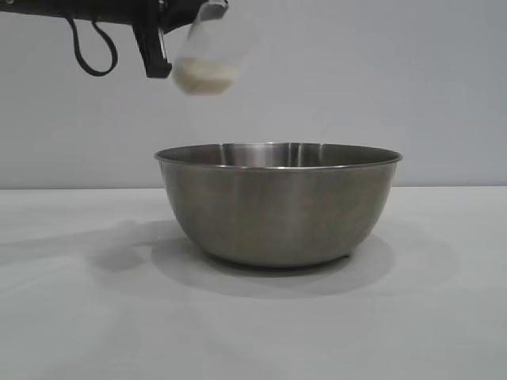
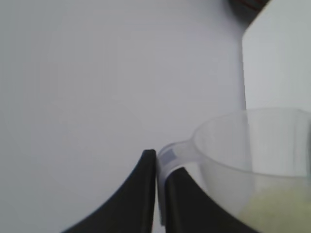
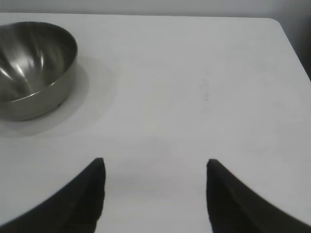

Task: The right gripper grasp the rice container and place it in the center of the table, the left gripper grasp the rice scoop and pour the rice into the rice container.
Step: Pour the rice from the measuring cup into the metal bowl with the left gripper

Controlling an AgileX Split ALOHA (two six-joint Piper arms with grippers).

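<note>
The left gripper [image 2: 156,194] is clamped on the rice scoop [image 1: 207,57] handle, tilted above the rice container [image 1: 277,202], rice [image 1: 204,78] still inside. The right gripper [image 3: 154,194] hangs open and empty over the table [image 3: 194,87].

A plain pale grey wall [image 1: 412,87] fills the upper half of the exterior view, running the full width of the frame down to a straight horizontal line a little above the middle. A black cable [image 1: 93,49] hangs in one loop at the upper left of that frame, dark against the wall. In the left wrist view a dark object with a reddish streak [image 2: 249,6] sits at the top right corner of the frame, too blurred to tell what it is.
</note>
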